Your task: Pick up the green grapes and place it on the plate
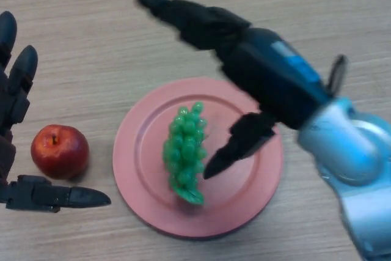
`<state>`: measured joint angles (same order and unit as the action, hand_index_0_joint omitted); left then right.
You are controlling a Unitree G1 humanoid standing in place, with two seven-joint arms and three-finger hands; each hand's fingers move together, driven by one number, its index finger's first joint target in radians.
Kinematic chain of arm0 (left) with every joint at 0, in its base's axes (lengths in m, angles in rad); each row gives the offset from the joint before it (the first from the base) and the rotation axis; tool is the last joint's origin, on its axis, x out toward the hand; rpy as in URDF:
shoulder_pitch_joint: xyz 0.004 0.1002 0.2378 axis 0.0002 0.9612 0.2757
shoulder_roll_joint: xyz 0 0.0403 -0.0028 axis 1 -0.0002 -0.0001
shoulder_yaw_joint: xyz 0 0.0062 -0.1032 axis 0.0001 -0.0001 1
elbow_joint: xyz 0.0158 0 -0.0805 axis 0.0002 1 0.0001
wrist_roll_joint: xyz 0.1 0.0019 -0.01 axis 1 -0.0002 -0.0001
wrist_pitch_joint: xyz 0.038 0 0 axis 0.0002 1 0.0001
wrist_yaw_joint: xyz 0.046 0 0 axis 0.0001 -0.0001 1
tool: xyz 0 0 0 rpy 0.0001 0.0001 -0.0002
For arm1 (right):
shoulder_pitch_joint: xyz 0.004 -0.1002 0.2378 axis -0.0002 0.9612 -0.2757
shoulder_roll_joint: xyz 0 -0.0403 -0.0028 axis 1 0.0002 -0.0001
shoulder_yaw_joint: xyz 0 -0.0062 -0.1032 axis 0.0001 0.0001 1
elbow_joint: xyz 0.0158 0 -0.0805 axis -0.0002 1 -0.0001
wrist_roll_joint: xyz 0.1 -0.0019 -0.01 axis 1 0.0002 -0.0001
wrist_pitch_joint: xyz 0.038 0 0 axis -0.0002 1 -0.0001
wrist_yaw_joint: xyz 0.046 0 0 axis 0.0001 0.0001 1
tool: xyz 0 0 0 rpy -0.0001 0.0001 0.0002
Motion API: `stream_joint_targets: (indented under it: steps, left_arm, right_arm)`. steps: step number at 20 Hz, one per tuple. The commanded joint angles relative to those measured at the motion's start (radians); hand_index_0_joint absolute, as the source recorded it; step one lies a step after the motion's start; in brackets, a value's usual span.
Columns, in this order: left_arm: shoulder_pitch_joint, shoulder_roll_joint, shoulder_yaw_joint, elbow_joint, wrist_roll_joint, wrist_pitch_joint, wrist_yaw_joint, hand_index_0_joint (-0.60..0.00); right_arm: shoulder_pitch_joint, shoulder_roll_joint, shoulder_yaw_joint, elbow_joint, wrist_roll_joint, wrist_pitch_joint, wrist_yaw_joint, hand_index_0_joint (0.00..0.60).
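Note:
A bunch of green grapes [186, 152] lies on the pink plate [143, 151], left of the plate's middle. My right hand [244, 53] hovers over the plate's far right part with its fingers stretched out toward the upper left and its thumb [235, 148] pointing down at the plate just right of the grapes. It holds nothing. My left hand [15, 108] is at the left edge, fingers straight and thumb spread along the table.
A red apple [60, 151] sits on the wooden table [91, 41] left of the plate, between my left hand's fingers and thumb without being held.

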<state>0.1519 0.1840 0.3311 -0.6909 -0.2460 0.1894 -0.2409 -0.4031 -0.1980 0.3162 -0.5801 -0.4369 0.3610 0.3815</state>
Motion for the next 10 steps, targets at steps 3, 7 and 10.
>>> stream_joint_targets:
  steps: [3,7,10]
  left_arm:
    - [-0.038,0.046,0.04,-0.057,0.006,-0.115,0.013,0.0]
    - [-0.061,0.062,0.022,-0.048,0.015,-0.113,0.008,0.0]
    - [-0.075,0.068,0.012,-0.057,0.02,-0.098,0.013,0.0]
  right_arm:
    - [0.075,0.008,-0.195,-0.171,0.203,0.004,-0.09,0.0]
    - [0.21,-0.018,-0.327,-0.284,0.413,0.069,-0.151,0.0]
    - [0.285,-0.044,-0.359,-0.333,0.474,0.073,-0.218,0.0]
